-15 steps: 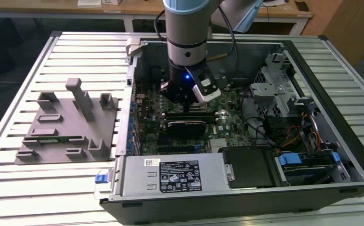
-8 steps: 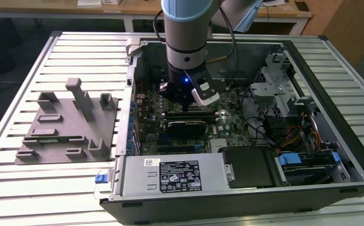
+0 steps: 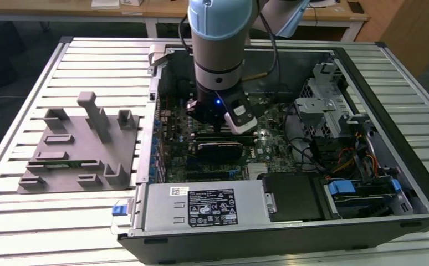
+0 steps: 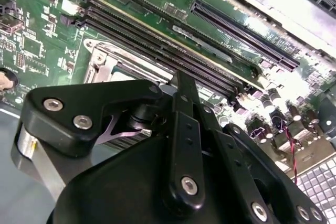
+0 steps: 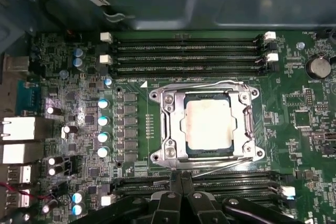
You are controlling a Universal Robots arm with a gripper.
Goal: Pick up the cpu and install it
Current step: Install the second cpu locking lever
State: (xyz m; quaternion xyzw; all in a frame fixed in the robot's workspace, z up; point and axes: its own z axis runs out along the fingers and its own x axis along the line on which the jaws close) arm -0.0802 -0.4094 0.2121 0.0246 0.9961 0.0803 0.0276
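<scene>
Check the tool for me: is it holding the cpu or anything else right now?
Nothing is held. The cpu already sits in the socket on the motherboard, apart from the tool, whose fingers are together with nothing between them.

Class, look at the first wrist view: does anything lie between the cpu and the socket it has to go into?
Nothing visible does. The cpu already lies inside the metal socket frame on the motherboard, its pale top uncovered. The gripper stands just beside the frame, over the memory slots, not over the chip.
</scene>
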